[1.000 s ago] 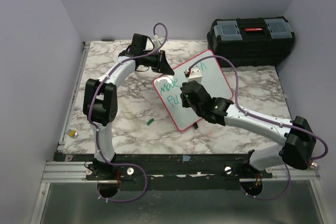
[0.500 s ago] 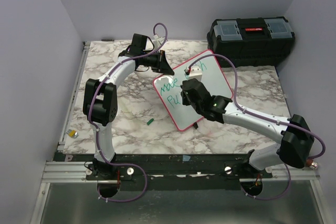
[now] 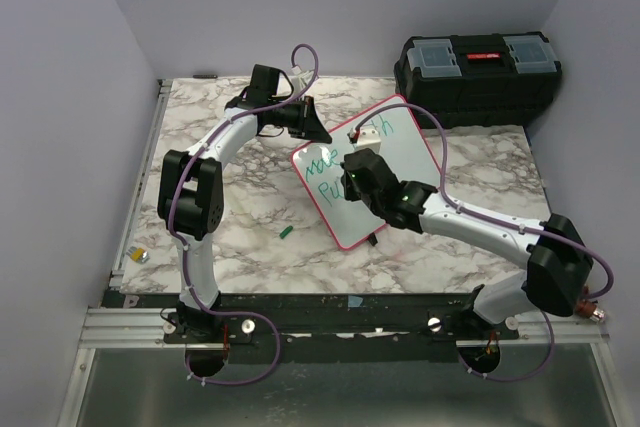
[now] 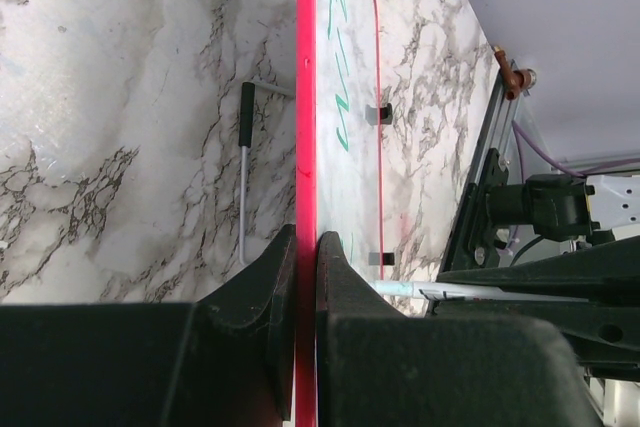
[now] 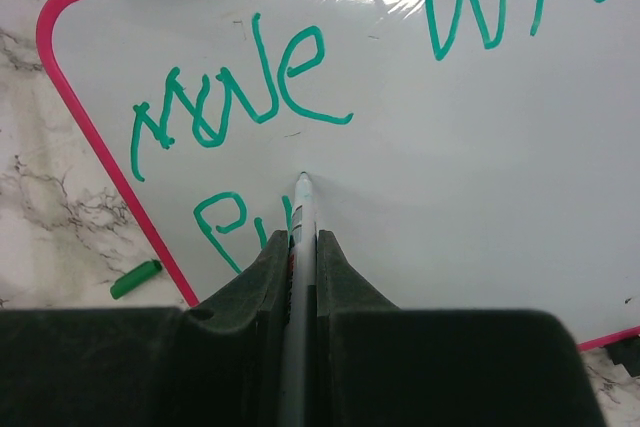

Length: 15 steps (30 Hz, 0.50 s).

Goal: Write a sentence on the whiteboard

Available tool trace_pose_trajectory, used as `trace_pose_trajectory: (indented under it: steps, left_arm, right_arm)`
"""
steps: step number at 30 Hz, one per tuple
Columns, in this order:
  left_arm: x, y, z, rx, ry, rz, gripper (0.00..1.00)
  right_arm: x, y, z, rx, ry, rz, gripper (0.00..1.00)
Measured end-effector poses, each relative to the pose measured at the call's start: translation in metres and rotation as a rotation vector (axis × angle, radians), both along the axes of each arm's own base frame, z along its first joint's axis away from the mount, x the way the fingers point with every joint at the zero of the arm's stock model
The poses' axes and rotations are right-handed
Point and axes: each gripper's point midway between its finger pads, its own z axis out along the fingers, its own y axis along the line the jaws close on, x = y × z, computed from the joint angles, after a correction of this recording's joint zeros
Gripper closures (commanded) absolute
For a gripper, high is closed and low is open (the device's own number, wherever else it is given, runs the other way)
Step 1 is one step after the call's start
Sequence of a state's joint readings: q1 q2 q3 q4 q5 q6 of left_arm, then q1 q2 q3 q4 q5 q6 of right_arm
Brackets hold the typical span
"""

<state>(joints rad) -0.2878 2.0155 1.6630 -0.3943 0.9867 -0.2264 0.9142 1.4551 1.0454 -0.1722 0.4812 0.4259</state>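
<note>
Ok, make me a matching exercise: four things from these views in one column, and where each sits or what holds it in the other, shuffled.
Things:
1. whiteboard
2. marker
3. green cap
4. toolbox

Places:
A. lying loose on the marble table
B. at the far right corner
C. pinched between the right fingers
D. edge clamped by the left fingers

Pairs: 1-D, 2-C, 3-A, 4-B.

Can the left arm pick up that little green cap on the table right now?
Probably not right now. The left claw is shut on the whiteboard, at its pink edge, so it would have to let go first. Nothing lies over the green cap, though.
</note>
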Motion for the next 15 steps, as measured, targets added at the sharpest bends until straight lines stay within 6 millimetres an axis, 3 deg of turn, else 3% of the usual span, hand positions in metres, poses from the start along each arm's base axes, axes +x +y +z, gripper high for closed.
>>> trace_pose_trajectory:
  steps: [15]
  left_arm:
    - [0.0005,0.0019,-0.0019,-0.001,0.005,0.005,1.00]
  right_arm:
    - [-0.0011,-0.0035,-0.0075,0.029,-0.002,-0.011,0.99]
